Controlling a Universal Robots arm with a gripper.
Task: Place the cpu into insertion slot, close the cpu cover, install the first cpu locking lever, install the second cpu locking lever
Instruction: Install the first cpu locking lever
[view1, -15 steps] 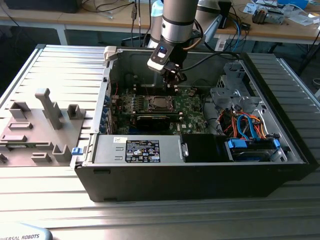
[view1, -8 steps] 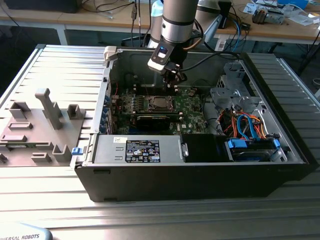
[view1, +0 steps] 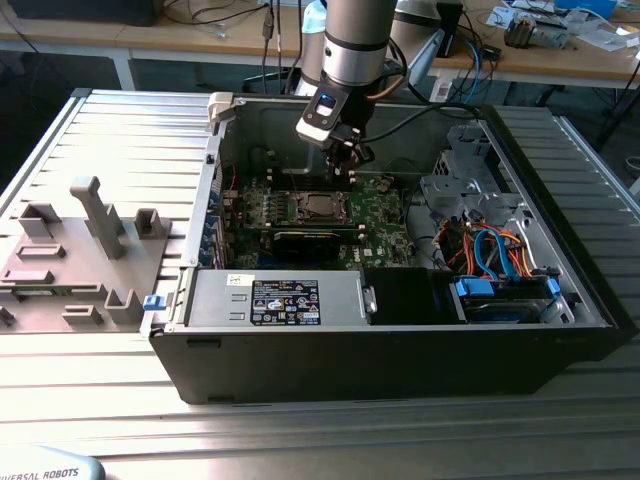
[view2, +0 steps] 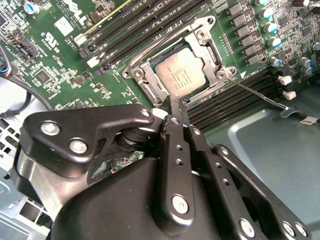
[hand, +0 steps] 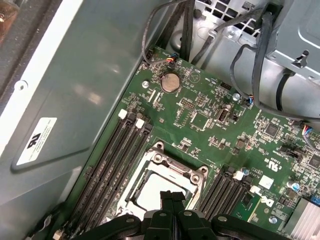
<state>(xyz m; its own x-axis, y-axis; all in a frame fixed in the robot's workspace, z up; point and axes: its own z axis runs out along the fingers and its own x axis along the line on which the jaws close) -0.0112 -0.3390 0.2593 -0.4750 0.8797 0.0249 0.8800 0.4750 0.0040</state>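
By the cover (view2: 206, 44), cpu (view2: 182, 75) seated inside, I hold the gripper (view2: 174, 104) clenched empty, likely as a narrow tip for nudging the lever (view2: 257, 94).

There is one cpu (view2: 179, 75), one cpu cover (view2: 207, 47) around it, and one gripper (view2: 172, 102). Two banks of memory slots (hand: 112, 165) flank the cpu, one on each side. There is also one coin battery (hand: 170, 81), one computer case (view1: 400, 360), one power supply (view1: 285, 300) and one robot arm (view1: 355, 40).
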